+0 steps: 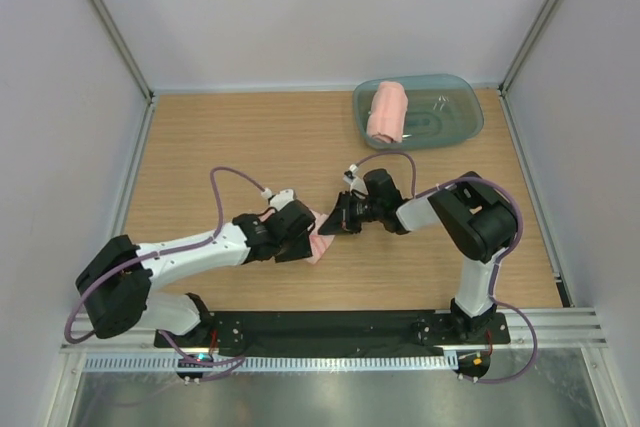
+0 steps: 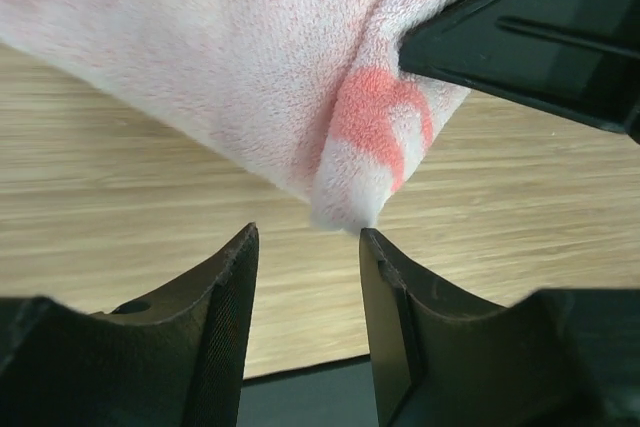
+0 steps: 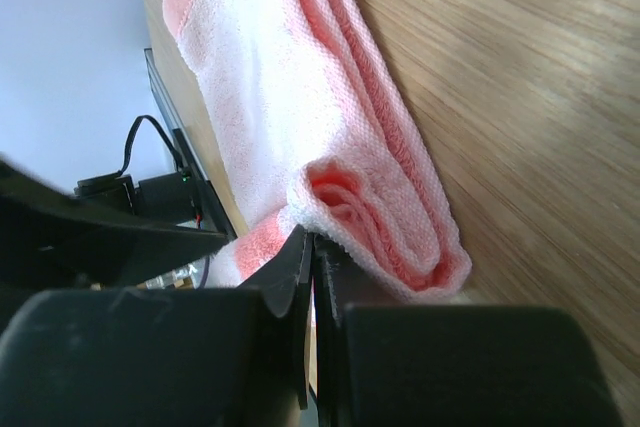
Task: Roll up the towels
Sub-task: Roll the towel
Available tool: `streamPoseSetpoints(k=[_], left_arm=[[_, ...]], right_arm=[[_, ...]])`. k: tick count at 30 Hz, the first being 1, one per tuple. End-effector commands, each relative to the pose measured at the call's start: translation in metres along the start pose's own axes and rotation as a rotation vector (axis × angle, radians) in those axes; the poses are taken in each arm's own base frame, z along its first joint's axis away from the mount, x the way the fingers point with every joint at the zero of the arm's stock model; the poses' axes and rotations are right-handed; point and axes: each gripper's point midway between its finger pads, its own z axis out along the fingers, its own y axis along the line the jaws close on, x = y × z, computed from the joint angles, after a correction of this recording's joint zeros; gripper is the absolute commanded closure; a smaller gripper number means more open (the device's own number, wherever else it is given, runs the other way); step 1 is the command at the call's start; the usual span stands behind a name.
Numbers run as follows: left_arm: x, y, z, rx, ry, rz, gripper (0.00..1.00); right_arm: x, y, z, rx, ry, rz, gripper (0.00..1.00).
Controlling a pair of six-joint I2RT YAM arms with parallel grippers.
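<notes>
Left gripper (image 2: 305, 232): jaws partly apart, gripping nothing; towel (image 2: 200, 47) corner just off its tips.
Right gripper (image 3: 312, 242): jaws closed, tips against the towel's fold.
Towel: on table (image 1: 220, 137), between grippers.
Rolled towel (image 1: 387, 112): inside tub (image 1: 460, 117).

There are two towels, a rolled towel (image 1: 387, 112) and a folded towel (image 3: 280, 107), one tub (image 1: 452, 123), one table (image 1: 220, 137) and two pincers, left pincer (image 2: 307, 237) and right pincer (image 3: 312, 243).
</notes>
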Motion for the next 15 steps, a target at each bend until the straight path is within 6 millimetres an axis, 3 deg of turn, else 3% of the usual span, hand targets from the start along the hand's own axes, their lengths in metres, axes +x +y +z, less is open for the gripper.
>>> streamPoseSetpoints(k=[1,3,7,10,12,15], left_arm=[[-0.039,0.025,-0.045,-0.207,-0.144,0.17,0.54],[-0.048,0.024,-0.062,-0.232,-0.166,0.247,0.54],[-0.054,-0.019,-0.07,-0.087,-0.223,0.428,0.54],[-0.054,-0.043,-0.055,-0.002,-0.248,0.5,0.55],[-0.048,-0.057,-0.04,0.038,-0.231,0.532,0.64],[-0.039,-0.062,-0.018,0.038,-0.196,0.552,0.7]], right_arm=[[-0.002,-0.025,0.001,0.121,-0.023,-0.01,0.97],[-0.001,-0.023,0.0,0.128,-0.016,-0.01,0.97],[0.001,-0.021,0.001,0.141,-0.009,-0.016,0.97],[0.0,-0.019,0.001,0.14,-0.009,-0.017,0.97],[0.002,-0.018,0.002,0.141,-0.004,-0.017,0.97],[0.0,-0.018,0.001,0.15,-0.003,-0.011,0.97]])
